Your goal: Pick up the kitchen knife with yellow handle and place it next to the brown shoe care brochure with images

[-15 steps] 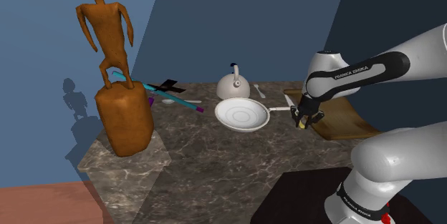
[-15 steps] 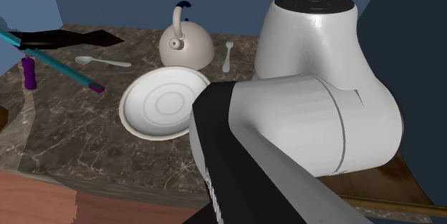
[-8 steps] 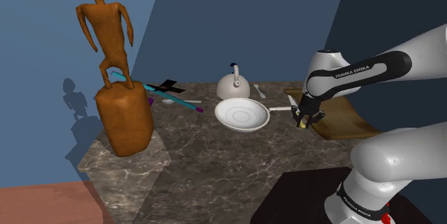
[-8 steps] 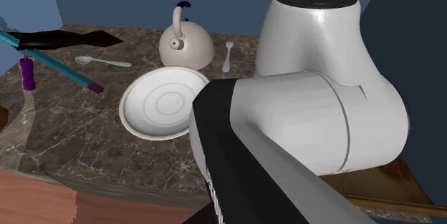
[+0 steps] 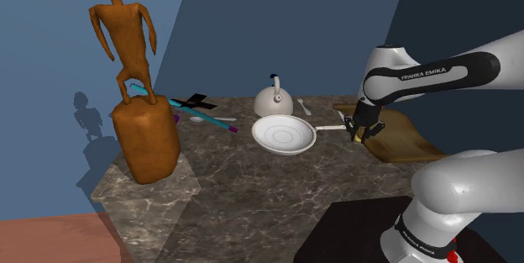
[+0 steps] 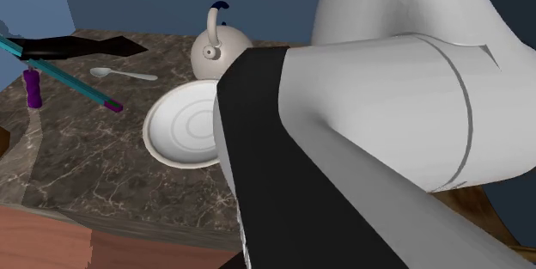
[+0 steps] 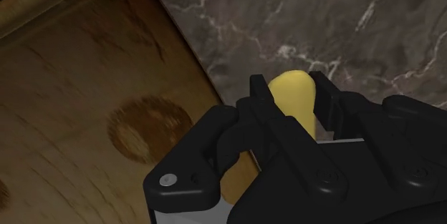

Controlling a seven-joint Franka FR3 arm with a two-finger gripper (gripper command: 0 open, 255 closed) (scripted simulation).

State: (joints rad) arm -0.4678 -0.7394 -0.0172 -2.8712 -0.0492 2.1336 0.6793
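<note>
My black gripper (image 5: 363, 128) hangs just above the marble counter, at the near edge of the flat brown brochure (image 5: 401, 135). It is shut on the knife's yellow handle (image 5: 358, 138). In the wrist view the rounded yellow handle (image 7: 292, 99) sticks out between the two black fingers (image 7: 259, 94) of the gripper (image 7: 292, 86), which clasp it from both sides. Under the hand lie the brown brochure (image 7: 79, 108), which has a darker round blotch, and the dark marble (image 7: 322, 22). The knife's blade is partly hidden by the hand.
A white round dish (image 5: 284, 134) lies just to the shoulder view's left of the gripper, with a white kettle (image 5: 274, 99) behind it. A fork (image 5: 304, 106) lies just right of the kettle; a spoon (image 6: 120, 73), teal sticks (image 5: 201, 113) and a tall brown figure statue (image 5: 138, 85) stand further left. My arm (image 6: 369, 138) blocks much of the second exterior view.
The arm's elbow has risen and swung, and the gripper has moved slightly up and toward the brochure with the knife still in it. The counter's objects have not moved.
</note>
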